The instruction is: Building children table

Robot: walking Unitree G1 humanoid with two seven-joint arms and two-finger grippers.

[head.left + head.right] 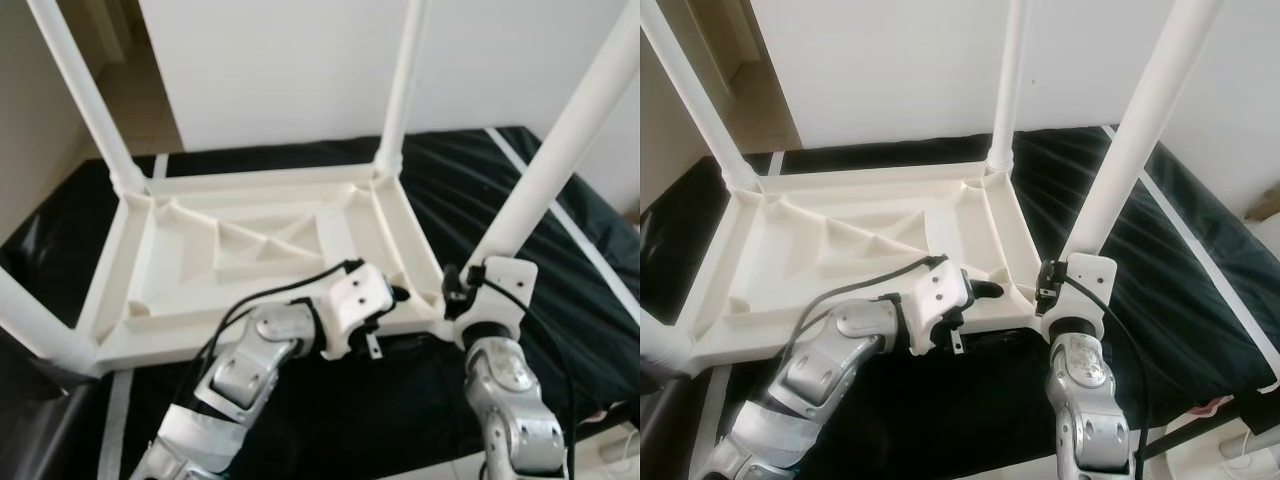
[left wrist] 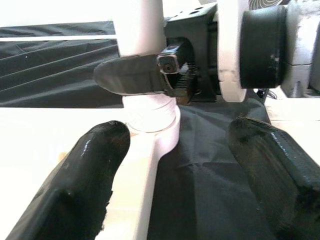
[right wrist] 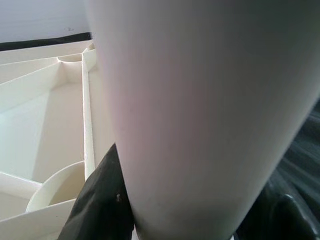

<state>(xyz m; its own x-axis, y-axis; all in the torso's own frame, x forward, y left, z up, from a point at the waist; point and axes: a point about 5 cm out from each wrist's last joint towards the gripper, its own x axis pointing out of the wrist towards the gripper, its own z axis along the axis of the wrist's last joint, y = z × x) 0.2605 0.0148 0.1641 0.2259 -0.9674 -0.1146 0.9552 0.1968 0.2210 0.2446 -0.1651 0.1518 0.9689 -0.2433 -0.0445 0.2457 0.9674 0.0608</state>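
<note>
The white table top point(image 1: 260, 182) lies upside down on a black cloth, ribs facing up. A white leg stands at each corner: far left point(image 1: 85, 95), far right point(image 1: 403, 85), near left point(image 1: 35, 325) and near right point(image 1: 560, 140). My right gripper point(image 1: 460, 292) is shut on the base of the near right leg point(image 3: 200, 110), and one of its fingers point(image 2: 130, 75) wraps round that leg. My left gripper point(image 2: 180, 175) is open, low at the same corner of the table frame. The frame's rim point(image 2: 145, 165) and bare cloth lie between its fingers point(image 2: 85, 185).
The black cloth point(image 1: 520, 200) carries white tape stripes point(image 1: 560, 215) and spreads past the table on all sides. A white wall point(image 1: 280, 70) stands right behind. There is a doorway with light floor point(image 1: 140, 100) at the far left, and the cloth's edge and floor point(image 1: 1240, 440) at the near right.
</note>
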